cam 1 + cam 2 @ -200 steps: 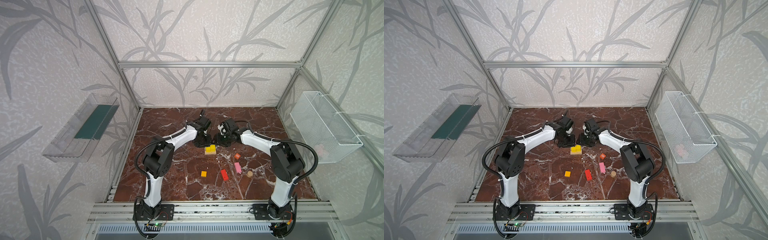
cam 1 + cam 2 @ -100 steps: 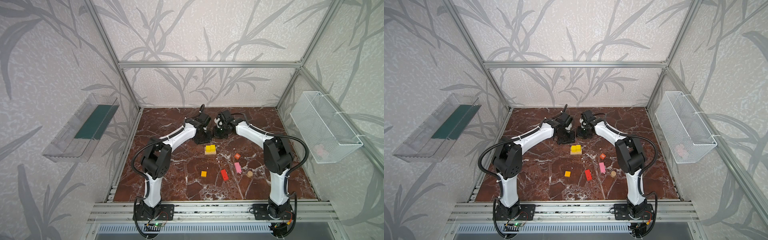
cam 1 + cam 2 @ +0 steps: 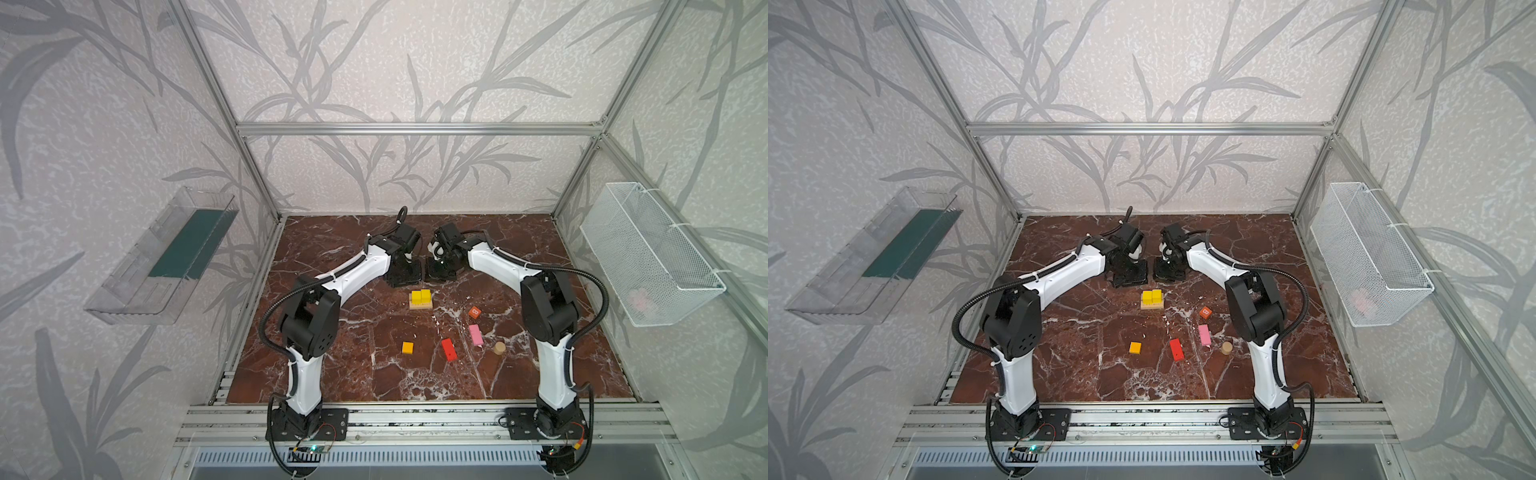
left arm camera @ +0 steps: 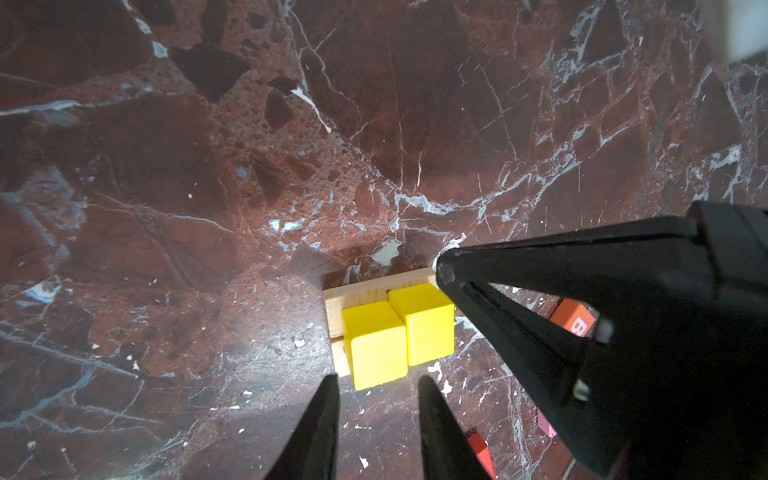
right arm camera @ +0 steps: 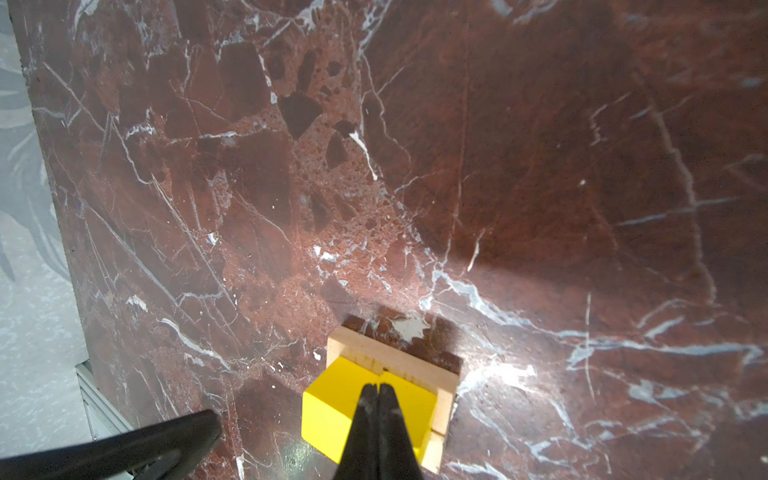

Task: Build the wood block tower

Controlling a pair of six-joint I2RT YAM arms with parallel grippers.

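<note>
Red marble tabletop (image 3: 332, 374) fills the cage floor. Over its far middle, left jaws stand slightly apart and empty, right jaws pressed together, empty. Just before them stands the tower (image 3: 420, 297), two yellow cubes (image 4: 376, 353) on tan planks (image 5: 395, 359); five loose blocks (image 3: 449, 349) lie nearer the front.

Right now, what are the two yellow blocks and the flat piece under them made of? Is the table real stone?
The yellow cubes are probably wood under smooth, glossy paint: crisp edges, even colour. The tan plank looks like bare, unpainted wood, pale with faint grain. The tabletop looks like polished red-brown marble with white veins, though it could be a print.
</note>
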